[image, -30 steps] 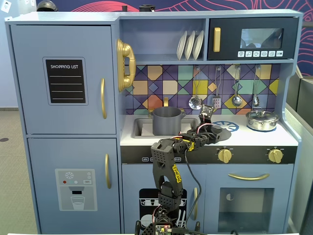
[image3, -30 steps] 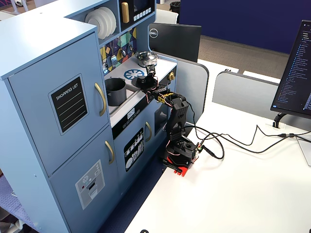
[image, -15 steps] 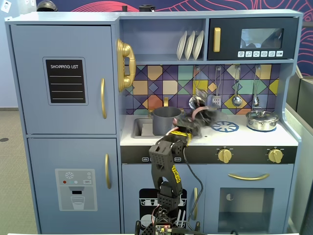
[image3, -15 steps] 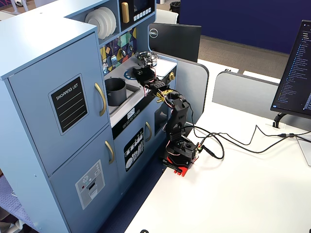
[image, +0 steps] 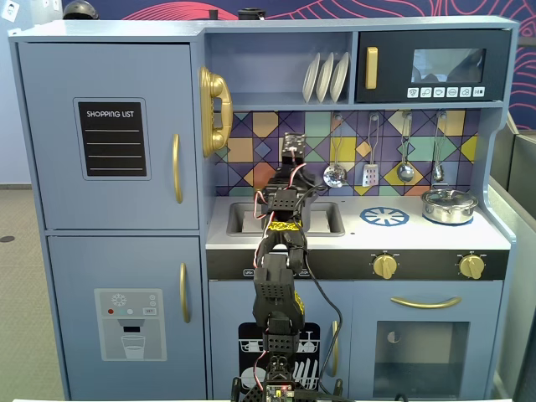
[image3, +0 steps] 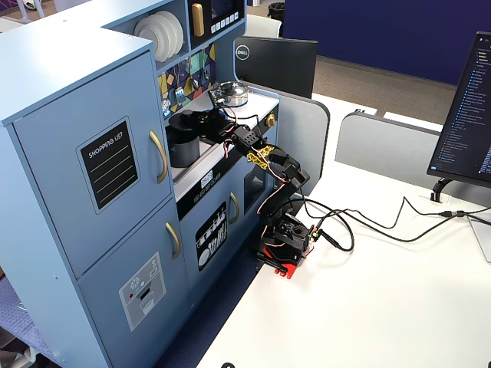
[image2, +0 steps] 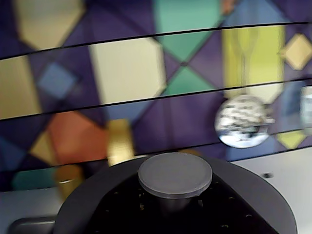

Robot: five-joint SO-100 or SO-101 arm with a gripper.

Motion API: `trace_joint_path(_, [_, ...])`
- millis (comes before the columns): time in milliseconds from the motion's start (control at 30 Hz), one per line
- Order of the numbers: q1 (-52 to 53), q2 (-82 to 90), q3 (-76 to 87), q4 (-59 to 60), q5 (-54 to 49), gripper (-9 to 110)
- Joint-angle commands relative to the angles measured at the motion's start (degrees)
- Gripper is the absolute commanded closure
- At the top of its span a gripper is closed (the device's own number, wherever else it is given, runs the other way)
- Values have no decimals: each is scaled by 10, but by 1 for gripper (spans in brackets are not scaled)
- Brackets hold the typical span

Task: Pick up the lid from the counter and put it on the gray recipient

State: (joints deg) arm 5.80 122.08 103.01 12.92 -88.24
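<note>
Matte dark-gray plastic fills the bottom of the wrist view: the lid point(image2: 175, 204), with its flat round knob point(image2: 175, 174) at centre. I judge my hand point(image3: 201, 123) to be pinching that knob from below the frame, though no finger is actually visible in any view, so I cannot confirm the closure directly.

In the angled fixed view the lid point(image3: 188, 120) rides level over the gray recipient point(image3: 182, 148), which stands in the sink recess of the worktop point(image3: 201, 170). Whether the lid is seated on the rim or held just clear of it I cannot tell. In the front fixed view the arm point(image: 276, 251) hides both lid and pot.

Step in hand: the placing phase, with the lid carried to the pot. The next move calls for centring the disc on the rim, lowering it flat, then releasing the knob and withdrawing straight up so the lid is not dragged off.

Condition of the lid: flat, round, uniform matte finish, about as wide as the pot. The blue burner print point(image: 384, 216) on the worktop stands bare. 1 shiny steel pot point(image: 449, 205) stands well apart at the right and is not involved.
</note>
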Motion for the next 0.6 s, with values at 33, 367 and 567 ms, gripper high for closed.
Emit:
trace_joint_path(33, [-24,21,-3,-31,8,102])
trace_joint_path(367, [-33,-7,44,-92,16,102])
trace_joint_path(567, [-35,-13,55,-98,8,102])
